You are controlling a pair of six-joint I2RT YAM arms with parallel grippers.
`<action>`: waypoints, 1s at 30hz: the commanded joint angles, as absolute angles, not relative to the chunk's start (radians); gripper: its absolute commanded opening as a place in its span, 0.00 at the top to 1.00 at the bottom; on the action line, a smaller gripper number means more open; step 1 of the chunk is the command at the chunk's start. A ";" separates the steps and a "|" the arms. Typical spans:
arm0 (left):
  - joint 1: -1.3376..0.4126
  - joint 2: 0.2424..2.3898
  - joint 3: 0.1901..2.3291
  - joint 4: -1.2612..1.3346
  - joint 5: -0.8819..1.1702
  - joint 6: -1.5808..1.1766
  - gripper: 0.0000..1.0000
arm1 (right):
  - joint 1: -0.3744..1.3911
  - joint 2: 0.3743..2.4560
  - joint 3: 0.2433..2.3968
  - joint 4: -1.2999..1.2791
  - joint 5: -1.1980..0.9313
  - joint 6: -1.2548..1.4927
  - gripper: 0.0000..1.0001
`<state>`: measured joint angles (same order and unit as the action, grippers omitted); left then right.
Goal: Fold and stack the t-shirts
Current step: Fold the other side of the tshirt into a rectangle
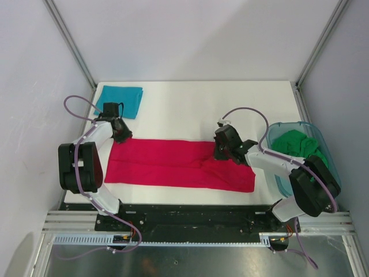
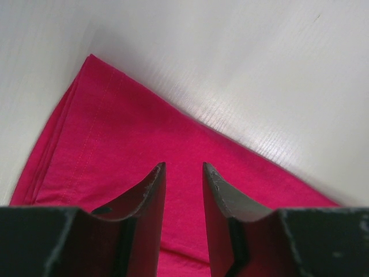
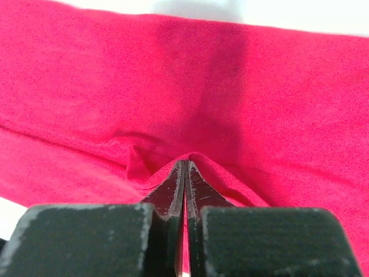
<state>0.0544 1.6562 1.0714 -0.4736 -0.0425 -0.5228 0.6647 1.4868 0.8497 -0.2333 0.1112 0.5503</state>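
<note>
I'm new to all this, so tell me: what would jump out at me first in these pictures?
A long crimson shirt lies across the near part of the white table; the right tool is shut on a pinched fold of it, and the left tool hangs open over its far left corner. A folded teal shirt sits at the table's far left corner, and a crumpled green shirt fills a see-through tub on the right.

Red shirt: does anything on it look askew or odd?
Slightly. The red shirt lies as a long folded strip, but a small ridge bunches up where the right jaws pinch it, and creases run from there. Nothing torn.
</note>
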 commanded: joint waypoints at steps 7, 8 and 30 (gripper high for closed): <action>0.042 1.603 1.076 -0.462 -0.021 -0.512 0.64 | 0.794 1.436 0.859 -0.279 0.124 0.610 1.00; 0.043 1.603 1.075 -0.461 -0.020 -0.512 0.64 | 0.806 1.440 0.854 -0.278 0.126 0.615 1.00; 0.035 1.576 1.054 -0.461 -0.013 -0.513 0.64 | 0.936 1.468 0.822 -0.252 0.137 0.701 1.00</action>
